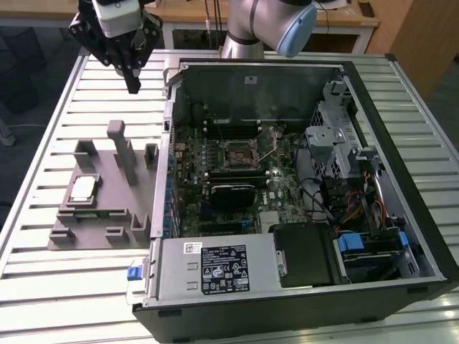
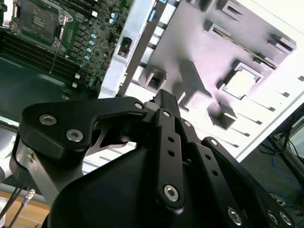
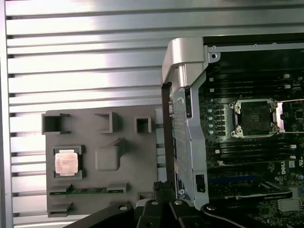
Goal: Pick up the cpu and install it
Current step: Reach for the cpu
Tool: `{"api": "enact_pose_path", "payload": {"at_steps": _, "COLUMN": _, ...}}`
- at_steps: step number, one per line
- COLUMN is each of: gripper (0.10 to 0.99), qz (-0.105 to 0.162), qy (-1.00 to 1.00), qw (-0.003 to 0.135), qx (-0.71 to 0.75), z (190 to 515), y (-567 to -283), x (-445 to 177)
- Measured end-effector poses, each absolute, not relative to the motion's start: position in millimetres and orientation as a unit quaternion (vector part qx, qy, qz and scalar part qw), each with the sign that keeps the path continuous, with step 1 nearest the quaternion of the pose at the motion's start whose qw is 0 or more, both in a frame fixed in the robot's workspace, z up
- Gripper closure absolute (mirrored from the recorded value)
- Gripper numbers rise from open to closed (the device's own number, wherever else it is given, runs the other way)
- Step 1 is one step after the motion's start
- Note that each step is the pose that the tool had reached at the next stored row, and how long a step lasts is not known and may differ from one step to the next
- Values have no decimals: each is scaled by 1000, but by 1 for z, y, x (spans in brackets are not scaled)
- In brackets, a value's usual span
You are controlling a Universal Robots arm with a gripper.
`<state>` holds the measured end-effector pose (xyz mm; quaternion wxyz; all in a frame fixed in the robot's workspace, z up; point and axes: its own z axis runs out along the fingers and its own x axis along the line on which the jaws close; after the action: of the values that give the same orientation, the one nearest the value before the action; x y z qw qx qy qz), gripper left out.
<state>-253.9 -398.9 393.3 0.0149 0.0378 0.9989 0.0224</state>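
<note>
Slatted metal table (image 1: 64, 287): cpu (image 1: 82, 188) lies flat in a pocket of the grey tray (image 1: 111, 197) beside the open computer case (image 1: 251, 93), tool (image 1: 133, 82) hangs high and well apart, fingers together and empty; a clean pickup, I judge, wants them parted, centred squarely, gripping the chip's edges.

A: Arm (image 1: 242, 29)?
B: Silver-grey tube, capped with a pale blue joint cap (image 1: 295, 32).
A: And the gripper (image 1: 133, 84)?
B: Matte black. Angular link bars (image 2: 171, 142), pinned with silver hex screws (image 2: 171, 192). White housing (image 1: 118, 16) above, thin cables (image 2: 16, 209) behind.
</note>
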Motion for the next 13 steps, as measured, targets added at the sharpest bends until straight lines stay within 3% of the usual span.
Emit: {"api": "enact_pose_path", "payload": {"at_steps": 13, "gripper": 980, "qz": 22, "qy": 999, "qw": 15, "qx": 38, "z": 393, "y": -399, "x": -282}}
